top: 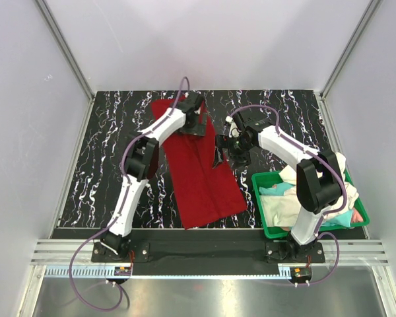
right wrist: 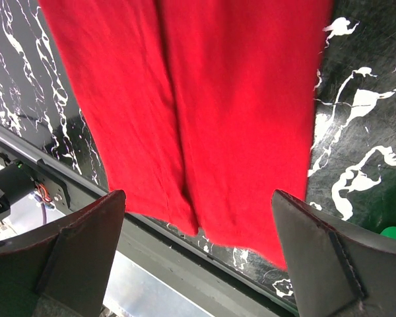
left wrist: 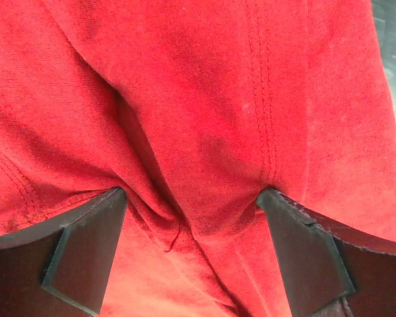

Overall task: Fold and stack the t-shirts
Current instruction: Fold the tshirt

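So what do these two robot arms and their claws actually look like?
The left arm and right arm are slim white segments linked by chunky black joints, standing on black bases. A thin purple cable loops along each one. The left gripper and right gripper each end in two dark, flat, wedge-shaped fingers with squared tips.

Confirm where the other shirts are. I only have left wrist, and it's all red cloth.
Observer: In the green bin by the right arm's base. There is a cream-white shirt with a teal shirt showing beside it.
Operator: Right end effector holding anything?
Observer: No. The right end effector is open and empty above the red shirt.
Operator: Red shirt's layout?
Observer: A long strip on the table, its near end close to the front edge.
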Robot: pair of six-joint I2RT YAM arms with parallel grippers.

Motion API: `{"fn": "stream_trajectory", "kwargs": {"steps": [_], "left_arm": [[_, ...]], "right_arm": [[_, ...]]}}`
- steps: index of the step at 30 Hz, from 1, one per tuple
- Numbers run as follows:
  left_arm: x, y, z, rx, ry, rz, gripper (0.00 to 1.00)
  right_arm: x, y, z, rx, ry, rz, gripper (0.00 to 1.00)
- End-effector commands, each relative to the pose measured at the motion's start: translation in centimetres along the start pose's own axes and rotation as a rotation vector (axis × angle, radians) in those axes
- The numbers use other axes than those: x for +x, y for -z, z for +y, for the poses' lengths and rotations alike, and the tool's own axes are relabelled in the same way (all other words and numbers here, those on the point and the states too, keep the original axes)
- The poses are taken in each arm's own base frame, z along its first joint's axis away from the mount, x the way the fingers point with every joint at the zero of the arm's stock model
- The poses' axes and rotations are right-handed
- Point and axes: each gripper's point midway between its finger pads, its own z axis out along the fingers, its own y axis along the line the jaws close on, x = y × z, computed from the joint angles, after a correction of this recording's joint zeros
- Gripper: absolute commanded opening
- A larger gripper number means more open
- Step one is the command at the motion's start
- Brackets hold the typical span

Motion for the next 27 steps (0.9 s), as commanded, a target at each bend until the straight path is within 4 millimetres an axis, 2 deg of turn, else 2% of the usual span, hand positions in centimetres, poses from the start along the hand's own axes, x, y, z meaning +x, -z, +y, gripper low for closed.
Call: {"fn": "stream_trajectory", "kwargs": {"steps": [1, 3, 6, 7, 9, 10, 11, 12, 13, 14, 15, 16, 17, 18, 19, 20, 21, 22, 23, 24, 25, 26, 27], "left_arm": [[3.8, -0.7, -3.2, 0.102, -0.11, 0.1, 0.91], [2.7, 0.0, -2.5, 0.085, -0.102, 0.073, 0.92], [-0.5, 2.8, -0.4, 0.105, -0.028, 0.015, 0.93], [-2.4, 5.3, 0.8, 0.125, 0.011, -0.024, 0.94], [-3.7, 8.3, 1.3, 0.176, 0.051, -0.056, 0.98], [-5.0, 11.6, 1.4, 0.245, 0.07, -0.1, 0.99], [-5.2, 13.1, 1.2, 0.287, 0.087, -0.115, 0.99], [-4.5, 13.8, 1.2, 0.321, 0.104, -0.1, 0.99], [-5.0, 16.9, 1.4, 0.378, 0.127, -0.134, 0.99], [-4.8, 18.0, 1.7, 0.387, 0.16, -0.137, 0.99], [-3.1, 17.7, 2.3, 0.376, 0.186, -0.1, 0.99], [-3.7, 20.5, 3.5, 0.37, 0.212, -0.174, 0.99], [-3.1, 21.3, 4.2, 0.36, 0.258, -0.184, 0.99], [-1.2, 20.6, 5.1, 0.333, 0.297, -0.156, 0.99], [-1.1, 23.4, 6.4, 0.323, 0.337, -0.223, 0.99], [-0.3, 24.0, 6.7, 0.331, 0.376, -0.229, 0.99], [1.9, 23.3, 7.0, 0.323, 0.395, -0.194, 0.99], [2.3, 25.4, 7.3, 0.336, 0.403, -0.243, 0.99], [3.4, 25.7, 7.5, 0.332, 0.411, -0.238, 0.99], [5.5, 24.8, 7.7, 0.318, 0.422, -0.196, 0.99], [6.7, 25.7, 8.3, 0.295, 0.429, -0.209, 0.99], [8.1, 25.6, 8.6, 0.275, 0.447, -0.192, 0.99], [10.7, 25.3, 9.3, 0.244, 0.458, -0.162, 0.99]], "right_arm": [[-1.0, 0.3, 0.3, -0.012, -0.002, -0.036, 1.0], [-0.6, -0.1, 0.0, -0.004, -0.02, -0.024, 1.0], [-0.2, -0.8, -0.2, -0.003, -0.066, -0.015, 1.0], [-0.2, -1.0, -0.2, -0.001, -0.081, -0.009, 1.0], [0.0, -1.6, -0.3, 0.024, -0.109, 0.002, 1.0], [-0.2, -1.8, -0.5, 0.053, -0.108, -0.009, 1.0], [0.1, -2.3, -0.3, 0.067, -0.11, 0.001, 1.0], [-0.3, -2.3, 0.0, 0.078, -0.107, -0.007, 1.0], [-0.6, -2.5, -0.2, 0.114, -0.109, -0.019, 1.0], [-1.0, -2.8, -0.1, 0.141, -0.12, -0.011, 1.0], [-1.1, -3.1, 0.2, 0.161, -0.115, -0.006, 1.0], [-1.5, -3.4, -0.1, 0.204, -0.112, -0.017, 1.0], [-1.3, -4.3, -0.7, 0.244, -0.122, 0.013, 1.0], [-2.7, -4.2, 0.4, 0.24, -0.103, -0.018, 1.0], [-3.3, -4.5, 0.4, 0.262, -0.098, -0.022, 1.0], [-3.1, -5.6, -0.1, 0.288, -0.094, 0.012, 1.0], [-4.9, -5.4, 1.1, 0.273, -0.071, -0.027, 1.0], [-5.6, -5.7, 1.2, 0.296, -0.052, -0.043, 1.0], [-6.0, -5.9, 1.4, 0.308, -0.039, -0.044, 1.0], [-7.3, -6.8, 1.6, 0.31, -0.018, -0.055, 1.0], [-7.9, -7.1, 1.5, 0.322, -0.016, -0.058, 1.0], [-8.7, -8.1, 1.5, 0.333, -0.021, -0.055, 1.0], [-9.1, -8.5, 1.4, 0.346, -0.022, -0.057, 1.0]]}}
